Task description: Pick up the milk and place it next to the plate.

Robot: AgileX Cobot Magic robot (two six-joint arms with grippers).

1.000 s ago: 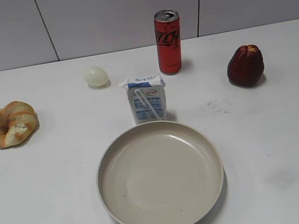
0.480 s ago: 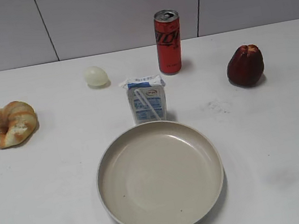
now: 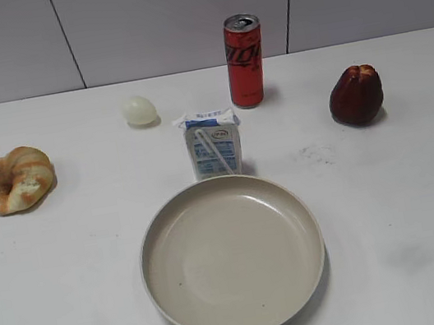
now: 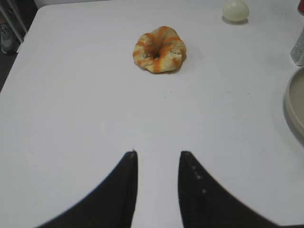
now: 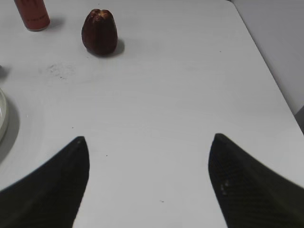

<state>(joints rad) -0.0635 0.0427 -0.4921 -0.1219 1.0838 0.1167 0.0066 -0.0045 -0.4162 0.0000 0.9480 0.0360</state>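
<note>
The milk, a small white carton with blue print and a straw on its front, stands upright just behind the far rim of the beige plate. The carton's edge shows at the right border of the left wrist view, with the plate's rim below it. The plate's rim also shows at the left border of the right wrist view. My left gripper is open and empty over bare table. My right gripper is wide open and empty over bare table. Neither gripper shows in the exterior view.
A red soda can stands behind the milk. A pale egg lies to the milk's left, a glazed bread ring at the far left, and a dark red fruit at the right. A grey wall runs behind the table.
</note>
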